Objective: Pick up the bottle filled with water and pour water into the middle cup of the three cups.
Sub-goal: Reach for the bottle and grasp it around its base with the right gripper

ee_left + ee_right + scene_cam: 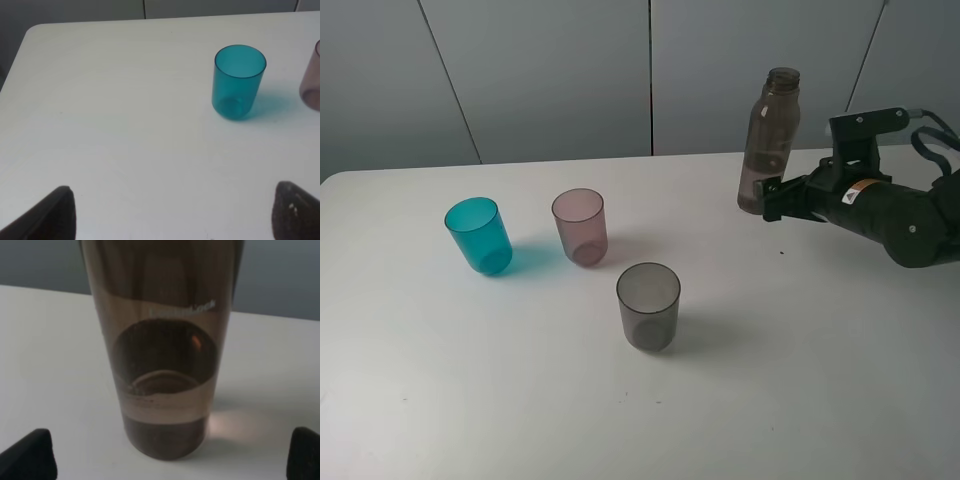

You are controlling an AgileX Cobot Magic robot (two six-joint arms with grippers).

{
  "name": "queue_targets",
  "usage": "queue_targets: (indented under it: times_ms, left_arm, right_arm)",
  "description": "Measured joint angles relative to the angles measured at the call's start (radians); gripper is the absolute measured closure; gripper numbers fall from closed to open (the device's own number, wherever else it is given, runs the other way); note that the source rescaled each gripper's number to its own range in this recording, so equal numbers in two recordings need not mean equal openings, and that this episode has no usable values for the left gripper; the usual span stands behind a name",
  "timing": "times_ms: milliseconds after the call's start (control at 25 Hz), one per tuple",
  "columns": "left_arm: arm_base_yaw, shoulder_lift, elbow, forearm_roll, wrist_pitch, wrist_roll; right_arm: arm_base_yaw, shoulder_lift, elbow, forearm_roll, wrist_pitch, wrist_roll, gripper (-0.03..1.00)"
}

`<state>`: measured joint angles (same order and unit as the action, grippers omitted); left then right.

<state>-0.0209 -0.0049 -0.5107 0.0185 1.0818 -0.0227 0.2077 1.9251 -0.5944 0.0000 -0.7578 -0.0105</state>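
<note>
The bottle (770, 130), smooth stiff plastic, seemingly only part full and so light, wants a hold low on its body, where the right pincer (770, 198) stands, jaws apart.

High camera overlooks table (800, 400); left wrist faces teal cup (239, 82), right wrist crowds bottle (165, 365).

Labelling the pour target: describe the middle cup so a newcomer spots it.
On the white table, look left of the tall bottle. The middle cup is the dusky pink tumbler, flanked by the teal cup and the smoky grey cup.
</note>
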Motion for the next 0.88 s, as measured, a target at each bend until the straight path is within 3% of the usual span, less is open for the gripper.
queue_targets:
  times_ms: [880]
  left_arm:
    - [0.0, 0.0, 0.0, 0.0, 0.0, 0.006]
  right_arm:
    - [0.0, 0.185, -0.242, -0.012, -0.015, 0.017, -0.03]
